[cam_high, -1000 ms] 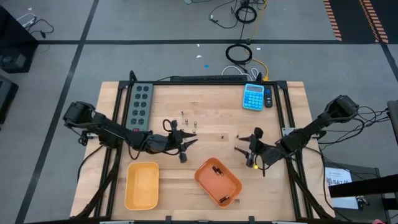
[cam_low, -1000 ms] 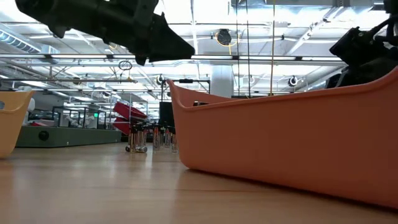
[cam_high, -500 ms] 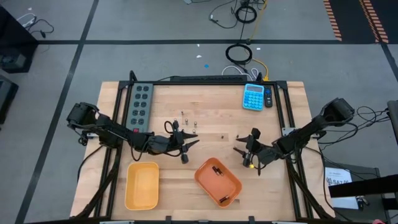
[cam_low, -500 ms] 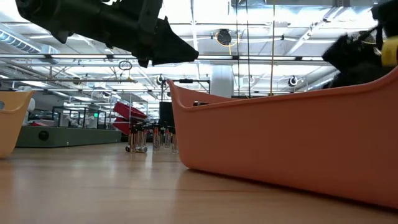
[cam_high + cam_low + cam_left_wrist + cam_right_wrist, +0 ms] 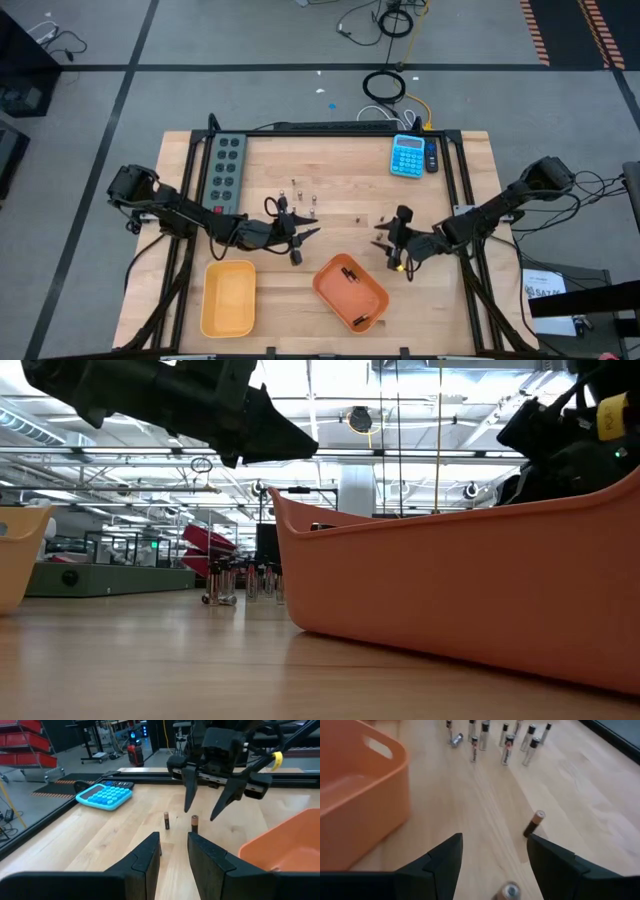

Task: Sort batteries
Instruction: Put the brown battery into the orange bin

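A cluster of small batteries stands upright on the wooden table behind the orange tray. Three loose batteries stand at mid-table. My right gripper is about half open, its fingers slanting down just above and beyond them. In the right wrist view one battery stands past the fingers and another shows low between them. My left gripper hovers left of the orange tray with a narrow gap between its fingers and nothing in it.
A yellow tray sits at the near left, and the orange tray holds a few batteries. A grey power strip lies at the far left and a blue calculator at the far right.
My right gripper has moved toward the table's left, closer to the three loose batteries at mid-table, and has stayed about half open. My left gripper has kept its place.
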